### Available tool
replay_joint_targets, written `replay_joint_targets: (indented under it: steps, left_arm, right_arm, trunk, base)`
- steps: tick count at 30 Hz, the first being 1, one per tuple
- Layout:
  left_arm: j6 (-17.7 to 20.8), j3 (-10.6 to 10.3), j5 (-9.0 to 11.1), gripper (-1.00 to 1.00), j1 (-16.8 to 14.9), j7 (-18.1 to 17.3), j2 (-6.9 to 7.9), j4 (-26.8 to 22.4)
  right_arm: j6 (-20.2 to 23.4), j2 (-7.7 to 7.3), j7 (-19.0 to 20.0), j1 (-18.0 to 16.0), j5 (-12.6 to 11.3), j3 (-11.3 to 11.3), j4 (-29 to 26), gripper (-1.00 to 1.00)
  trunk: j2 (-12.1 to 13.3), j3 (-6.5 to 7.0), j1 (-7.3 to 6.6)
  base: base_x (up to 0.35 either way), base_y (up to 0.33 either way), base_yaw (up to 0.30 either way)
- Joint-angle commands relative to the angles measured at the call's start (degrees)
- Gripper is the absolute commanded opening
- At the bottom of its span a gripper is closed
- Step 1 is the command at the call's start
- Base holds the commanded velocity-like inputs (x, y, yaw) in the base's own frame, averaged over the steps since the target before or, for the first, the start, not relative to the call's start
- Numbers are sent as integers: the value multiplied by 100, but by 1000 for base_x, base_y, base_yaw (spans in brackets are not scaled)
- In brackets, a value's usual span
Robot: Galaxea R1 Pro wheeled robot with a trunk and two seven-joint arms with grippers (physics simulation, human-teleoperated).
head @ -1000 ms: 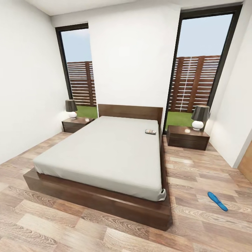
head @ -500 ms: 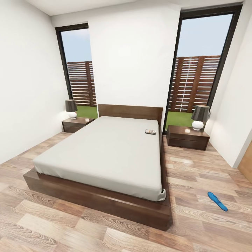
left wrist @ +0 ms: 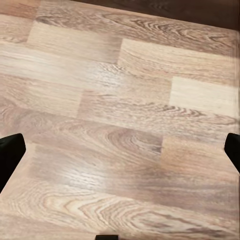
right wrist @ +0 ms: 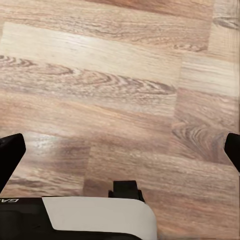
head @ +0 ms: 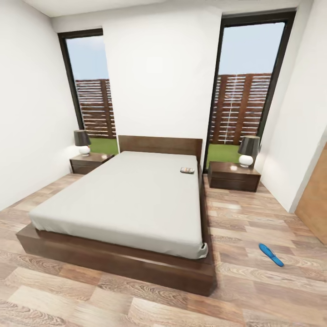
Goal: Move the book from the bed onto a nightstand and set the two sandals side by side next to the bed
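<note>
The bed [head: 122,200], with a dark wooden frame and a bare off-white mattress, stands in the middle of the bedroom in the head view. The book [head: 187,170] lies flat on the mattress near the headboard, on the right side. A dark nightstand [head: 234,176] stands right of the bed and another nightstand [head: 90,162] left of it. One blue sandal [head: 271,254] lies on the floor right of the bed's foot. My left gripper [left wrist: 120,155] and right gripper [right wrist: 120,150] both hang open over bare floor planks, holding nothing.
A lamp [head: 248,151] stands on the right nightstand and a lamp [head: 82,142] on the left one. Tall windows flank the headboard. A wooden door panel [head: 314,195] is at the right wall. Plank floor [head: 254,218] runs between the bed and the right wall.
The whole head view has shifted, so the camera has moved: bed, book and sandal now sit further left in the picture, and more of the right wall shows. Nothing in the room has moved.
</note>
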Motion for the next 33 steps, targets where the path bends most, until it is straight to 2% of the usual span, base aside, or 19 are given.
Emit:
replay_joint_targets:
  steps: [1, 33]
  left_arm:
    - [-16, 4, 0, 100, -2, -3, -1, 1]
    - [-50, 11, 9, 100, -2, 2, -2, 139]
  right_arm:
    - [-14, 1, -5, -1, -2, -7, -1, 100]
    - [-15, 2, -12, -1, -2, -7, -1, 100]
  trunk:
    - [-3, -5, 0]
    - [-3, -5, 0]
  base:
    - [0, 0, -269]
    - [0, 0, -274]
